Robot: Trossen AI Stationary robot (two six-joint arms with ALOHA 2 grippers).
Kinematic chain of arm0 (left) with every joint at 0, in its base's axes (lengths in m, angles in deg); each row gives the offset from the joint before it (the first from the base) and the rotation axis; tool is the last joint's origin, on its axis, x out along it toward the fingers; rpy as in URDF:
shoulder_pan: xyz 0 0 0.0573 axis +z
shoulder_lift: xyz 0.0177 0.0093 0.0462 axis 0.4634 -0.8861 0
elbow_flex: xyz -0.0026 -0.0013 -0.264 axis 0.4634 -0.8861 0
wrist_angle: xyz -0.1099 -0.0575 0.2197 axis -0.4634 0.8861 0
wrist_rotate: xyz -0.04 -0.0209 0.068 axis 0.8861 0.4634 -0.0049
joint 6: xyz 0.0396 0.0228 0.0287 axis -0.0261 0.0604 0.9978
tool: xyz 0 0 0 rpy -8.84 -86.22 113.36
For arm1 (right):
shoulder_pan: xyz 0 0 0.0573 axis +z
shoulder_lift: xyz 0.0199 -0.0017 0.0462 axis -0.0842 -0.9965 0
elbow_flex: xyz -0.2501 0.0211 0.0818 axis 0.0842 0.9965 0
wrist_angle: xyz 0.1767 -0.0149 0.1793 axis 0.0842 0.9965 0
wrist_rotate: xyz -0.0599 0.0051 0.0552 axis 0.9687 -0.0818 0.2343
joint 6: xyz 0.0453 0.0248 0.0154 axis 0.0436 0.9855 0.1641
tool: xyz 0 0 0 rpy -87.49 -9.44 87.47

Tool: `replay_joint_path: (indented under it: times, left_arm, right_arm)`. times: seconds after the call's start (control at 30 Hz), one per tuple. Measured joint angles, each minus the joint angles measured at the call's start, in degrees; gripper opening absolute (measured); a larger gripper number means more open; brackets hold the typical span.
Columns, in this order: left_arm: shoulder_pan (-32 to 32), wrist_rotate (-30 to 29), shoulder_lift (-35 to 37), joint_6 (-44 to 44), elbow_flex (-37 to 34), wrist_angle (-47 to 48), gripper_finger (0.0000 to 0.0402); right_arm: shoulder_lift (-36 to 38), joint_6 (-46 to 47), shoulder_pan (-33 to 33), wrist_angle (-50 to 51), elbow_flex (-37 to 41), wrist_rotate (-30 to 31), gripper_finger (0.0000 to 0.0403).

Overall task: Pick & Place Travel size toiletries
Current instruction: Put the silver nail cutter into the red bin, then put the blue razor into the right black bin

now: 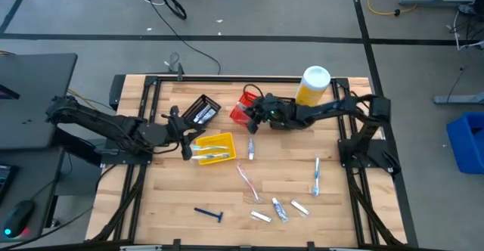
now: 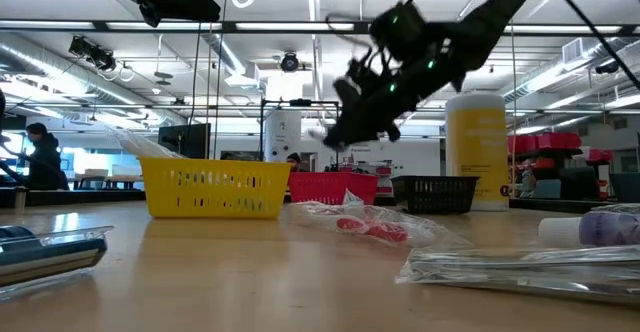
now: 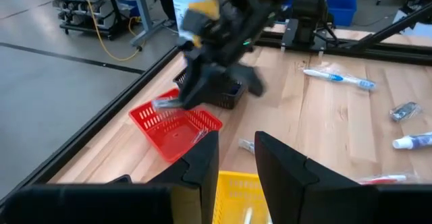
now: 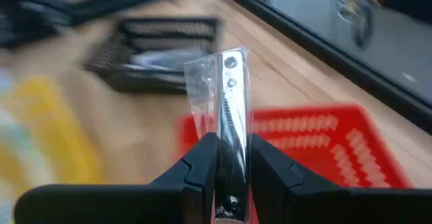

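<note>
My right gripper hangs over the red basket, shut on a small silver metal toiletry in a clear wrapper. My left gripper is open and holds nothing. It stands at the left end of the yellow basket, which has toothbrushes in it. The black basket sits left of the red one. More toiletries lie flat on the table: a toothbrush, a red-marked brush, a dark razor and small tubes. My right gripper pinches the wrapped silver toiletry between its two fingers at its near end. The rest sticks out forward past the fingertips. The fingers come from the table's right, slanting down. The toiletry is lifted clear above the red basket.
A big yellow bottle with a white cap stands at the far edge, right of the red basket and close to my right arm. A dark metal frame runs round the table. Bare wood lies in the middle.
</note>
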State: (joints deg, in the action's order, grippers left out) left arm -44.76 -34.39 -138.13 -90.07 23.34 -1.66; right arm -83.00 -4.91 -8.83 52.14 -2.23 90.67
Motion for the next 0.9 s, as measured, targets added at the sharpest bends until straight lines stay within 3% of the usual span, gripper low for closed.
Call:
replay_joint_path:
  times: [0.2,0.33,0.73,0.9]
  left_arm:
    - [0.0,0.2,0.0,0.0,0.0,0.2,0.0105]
    - [0.0,0.2,0.0,0.0,0.0,0.0,0.0105]
    - [0.0,0.6,0.0,0.1,-0.1,0.2,0.0105]
    - [-0.3,5.9,-0.1,-0.1,-1.6,-1.2,0.0105]
  right_arm:
    - [-5.5,1.2,-3.7,0.2,-0.4,1.2,0.0075]
    - [-6.8,1.3,-6.1,0.3,-0.4,-3.3,0.0080]
    - [-7.0,-0.3,-6.5,-1.4,-0.4,-5.0,0.0154]
    - [-7.0,-1.3,-6.5,-1.4,-0.4,-5.7,0.0171]
